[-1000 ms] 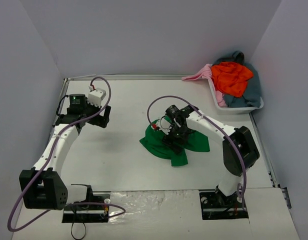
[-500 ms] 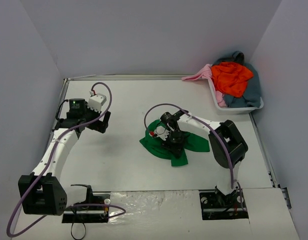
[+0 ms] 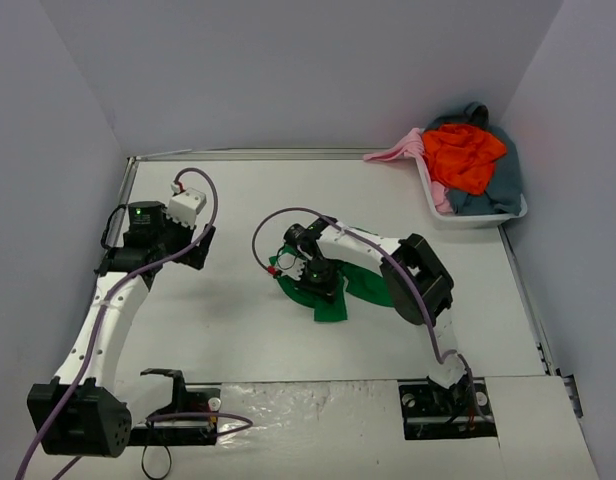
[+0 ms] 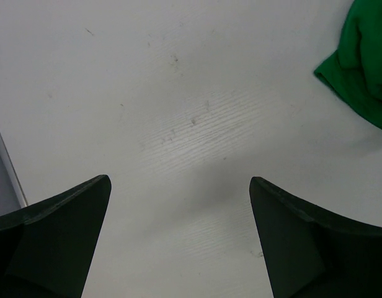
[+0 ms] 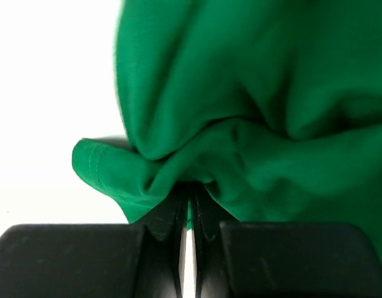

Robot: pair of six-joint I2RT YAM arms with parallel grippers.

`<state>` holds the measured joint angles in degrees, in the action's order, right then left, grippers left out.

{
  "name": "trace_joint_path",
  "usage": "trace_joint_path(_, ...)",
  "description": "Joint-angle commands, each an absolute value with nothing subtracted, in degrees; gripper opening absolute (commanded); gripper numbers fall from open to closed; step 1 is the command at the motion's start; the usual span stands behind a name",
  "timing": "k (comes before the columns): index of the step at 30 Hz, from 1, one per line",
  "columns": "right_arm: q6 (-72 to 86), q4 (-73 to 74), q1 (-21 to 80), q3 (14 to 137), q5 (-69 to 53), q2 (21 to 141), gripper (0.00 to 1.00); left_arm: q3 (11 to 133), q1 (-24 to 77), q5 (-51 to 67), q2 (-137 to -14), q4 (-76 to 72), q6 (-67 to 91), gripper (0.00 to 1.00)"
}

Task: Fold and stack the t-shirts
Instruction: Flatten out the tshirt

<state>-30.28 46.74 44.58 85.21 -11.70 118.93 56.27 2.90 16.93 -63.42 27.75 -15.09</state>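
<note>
green t-shirt (image 3: 330, 305) sits bunched near the middle of the table (image 3: 238, 330); i have my right gripper (image 5: 190, 205) clamped on a fold of it. my left gripper (image 4: 180, 186) hangs wide over bare tabletop, well apart. other t-shirts (image 3: 466, 155) heap in the white tub (image 3: 478, 218).

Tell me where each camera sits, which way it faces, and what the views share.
Top external: above and behind the bases, looking down on the table, the left arm, the right arm and the tub.
Left wrist: on the left arm, facing bare table between the fingers of the open left gripper.
Right wrist: on the right arm, close on the green t-shirt pinched in the shut right gripper.
Shared: all three show the green t-shirt.
</note>
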Motion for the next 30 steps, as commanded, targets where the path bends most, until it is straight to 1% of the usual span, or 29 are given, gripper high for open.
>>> trace_joint_path(1,-32.87,47.46,45.26,92.27,-10.81,122.07,0.0,56.25,2.81,12.4,-59.51,28.57,-16.17,0.94)
trace_joint_path(6,-32.87,44.14,44.74,103.61,-10.72,127.08,0.0,55.99,2.9,5.38,-56.43,25.94,-14.33,0.94)
trace_joint_path(12,-29.71,40.78,44.12,117.32,-10.28,132.53,0.0,57.13,2.81,2.2,-56.33,24.79,-12.75,0.94)
trace_joint_path(14,-29.36,40.35,44.03,120.22,-9.32,133.24,0.07,57.57,2.9,2.11,-57.21,24.79,-12.4,0.94)
trace_joint_path(16,-29.18,39.82,43.77,123.39,-8.79,133.16,0.09,58.18,2.9,1.93,-58.62,24.87,-11.87,0.94)
trace_joint_path(17,-28.57,39.38,43.68,125.14,-7.83,132.81,0.12,58.44,2.9,1.93,-59.32,24.7,-11.87,0.94)
trace_joint_path(18,-28.22,39.55,43.51,125.77,-7.82,132.63,0.2,58.53,2.9,1.93,-59.5,24.61,-11.87,0.94)
trace_joint_path(20,-27.86,39.38,42.89,125.86,-7.73,129.83,0.32,58.71,2.9,2.02,-59.94,24.7,-12.21,0.94)
trace_joint_path(21,-27.69,39.29,42.54,125.08,-7.82,128.77,0.36,58.97,2.9,2.37,-60.2,24.78,-12.39,0.94)
trace_joint_path(24,-27.69,39.29,41.31,120.87,-6.95,123.32,0.41,59.5,3.16,4.48,-60.73,26.19,-13.62,0.94)
trace_joint_path(27,-28.12,39.02,39.29,115.51,-4.84,117.0,0.42,61.08,4.57,8.77,-61.35,29.34,-15.11,0.94)
trace_joint_path(28,-28.3,39.02,37.89,111.31,-3.96,114.02,0.42,61.61,4.92,10.44,-61.35,31.01,-15.38,0.94)
trace_joint_path(30,-27.87,38.67,35.96,107.25,-0.81,111.46,0.42,61.52,6.5,15.8,-61.0,32.43,-16.96,0.96)
